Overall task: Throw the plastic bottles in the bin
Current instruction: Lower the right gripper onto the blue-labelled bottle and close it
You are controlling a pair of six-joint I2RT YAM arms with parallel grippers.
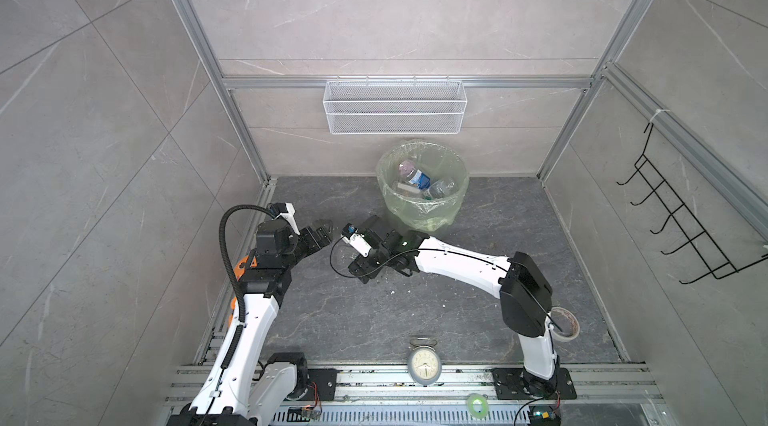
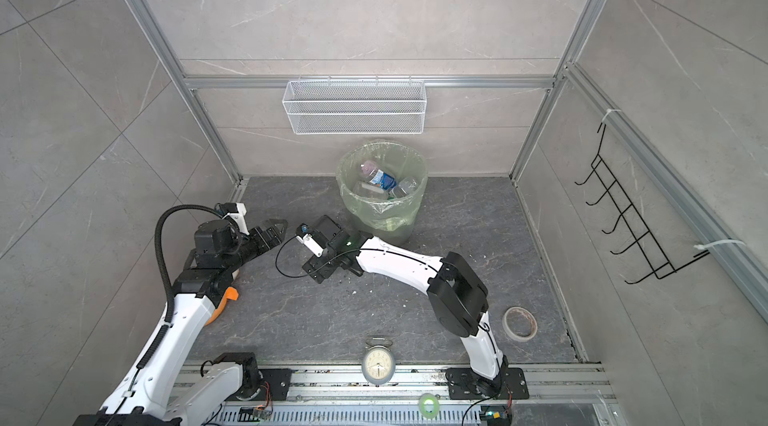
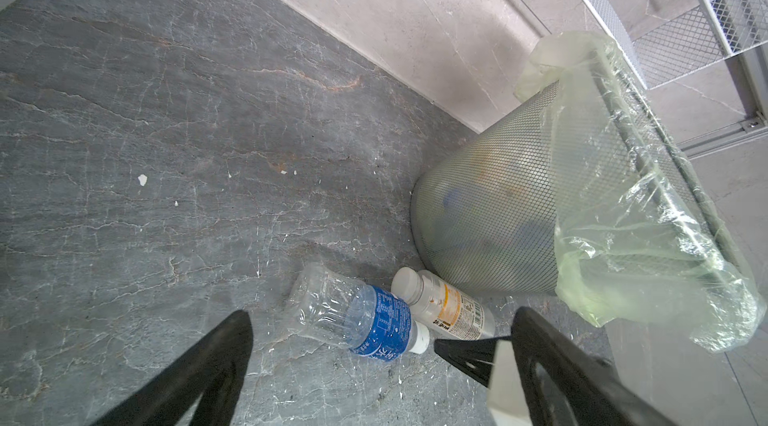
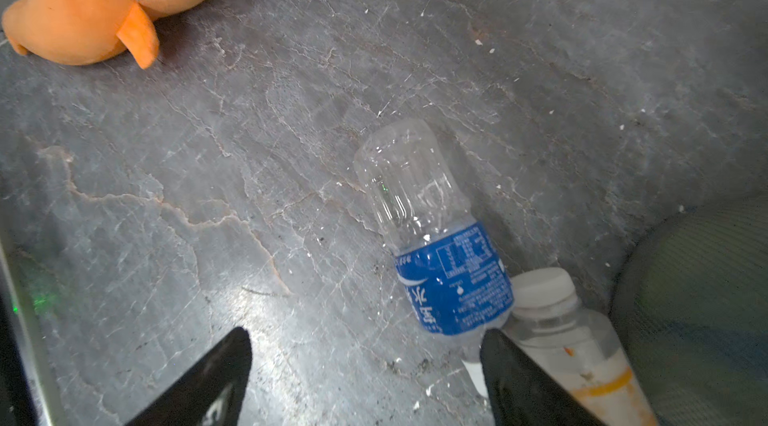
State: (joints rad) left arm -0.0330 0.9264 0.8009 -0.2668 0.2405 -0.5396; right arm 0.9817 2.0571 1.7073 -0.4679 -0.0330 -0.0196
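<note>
- The left end effector [image 1: 325,231] hangs released, jaws wide apart and empty, facing the foot of the bin.
- The blue-labelled bottle [image 3: 365,320] lies on its side on the floor [image 3: 166,112]. It is clear, looks empty and is a bit dented. I'd reckon it light, thin-walled and apt to roll or crumple, so grip across the labelled waist.
- The orange-labelled bottle [image 3: 449,307] lies close against it, just beside the bin's mesh wall. It looks stiffer, and mid-body seems the place to take it.
- The right end effector [image 4: 365,334] is spread open too. One finger is at the blue-labelled bottle's neck, with nothing between the jaws.
- The bin [image 1: 415,212] stands by the back wall, with several bottles [image 1: 419,179] inside.
- Both top views show what's in the bin, but the right arm hides the two loose bottles, which only the wrist views show. The right wrist view alone shows the plush shark [image 4: 83,13] clearly.
</note>
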